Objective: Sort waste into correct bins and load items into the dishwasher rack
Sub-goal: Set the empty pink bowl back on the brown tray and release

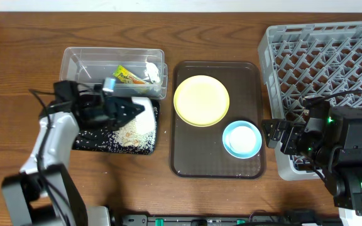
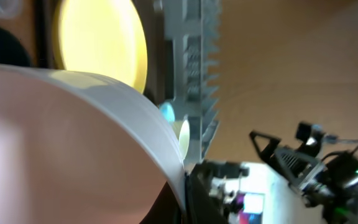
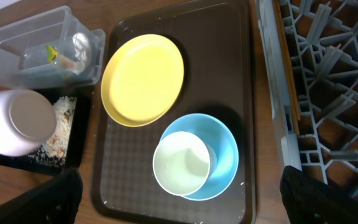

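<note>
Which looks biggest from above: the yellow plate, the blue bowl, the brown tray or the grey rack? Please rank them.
1. grey rack, though the frame cuts it off.
2. brown tray.
3. yellow plate.
4. blue bowl.
All sit at about table height, so nearness hardly matters.

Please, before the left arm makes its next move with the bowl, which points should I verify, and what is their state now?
1. Left pincer grips white bowl: ok.
2. Bowl tipped over black tray, scraps inside it: ok.
3. Bowl fully emptied: cannot tell, inside blurred.
4. Wrapper and paper in clear tub: ok.
5. Right pincer open, holding nothing: ok.
6. Rack loaded: not ok; yellow plate and blue bowl lie on brown tray.
</note>
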Available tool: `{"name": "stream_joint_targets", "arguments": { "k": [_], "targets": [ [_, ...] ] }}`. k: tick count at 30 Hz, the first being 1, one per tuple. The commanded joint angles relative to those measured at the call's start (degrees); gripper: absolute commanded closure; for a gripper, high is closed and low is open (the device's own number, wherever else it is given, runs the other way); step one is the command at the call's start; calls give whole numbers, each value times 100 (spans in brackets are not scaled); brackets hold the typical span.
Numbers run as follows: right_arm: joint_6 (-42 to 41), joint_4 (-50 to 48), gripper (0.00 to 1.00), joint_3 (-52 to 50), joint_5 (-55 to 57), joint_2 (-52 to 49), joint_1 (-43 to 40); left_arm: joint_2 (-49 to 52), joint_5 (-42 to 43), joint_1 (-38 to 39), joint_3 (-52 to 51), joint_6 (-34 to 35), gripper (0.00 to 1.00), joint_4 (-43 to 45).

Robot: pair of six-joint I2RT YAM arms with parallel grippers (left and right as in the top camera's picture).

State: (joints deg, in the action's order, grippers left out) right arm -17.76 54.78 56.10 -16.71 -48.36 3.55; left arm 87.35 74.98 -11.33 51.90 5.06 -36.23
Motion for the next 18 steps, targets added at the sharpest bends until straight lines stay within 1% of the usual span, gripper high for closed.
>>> {"name": "stream_joint_targets", "arguments": {
  "k": [1,5,8,9,11,12,14,18],
  "targets": [
    [66,-17,1,98,20,-4,-90,-769,-1421,765,74,695,94,-31],
    [66,-15,1,98,20,-4,-90,-1427,-3827,2321,74,1292,94,-13],
    [63,-13,1,98,17,-4,-90,-1464,-5475,3571,72,1646,94,13],
    [63,-11,1,98,17,-2,-90,-1408,-5834,3912,72,1735,94,55],
    [63,-9,1,98,17,-2,-90,-1200,-6395,4614,72,1781,94,273],
    [63,-9,1,98,17,-4,-90,-1080,-6529,4865,72,1781,94,413],
    [63,-9,1,98,17,-4,-90,-796,-6669,5289,72,1779,94,737],
    [63,-11,1,98,17,-4,-90,-236,-6690,5853,72,1906,93,1244]
  ]
}}
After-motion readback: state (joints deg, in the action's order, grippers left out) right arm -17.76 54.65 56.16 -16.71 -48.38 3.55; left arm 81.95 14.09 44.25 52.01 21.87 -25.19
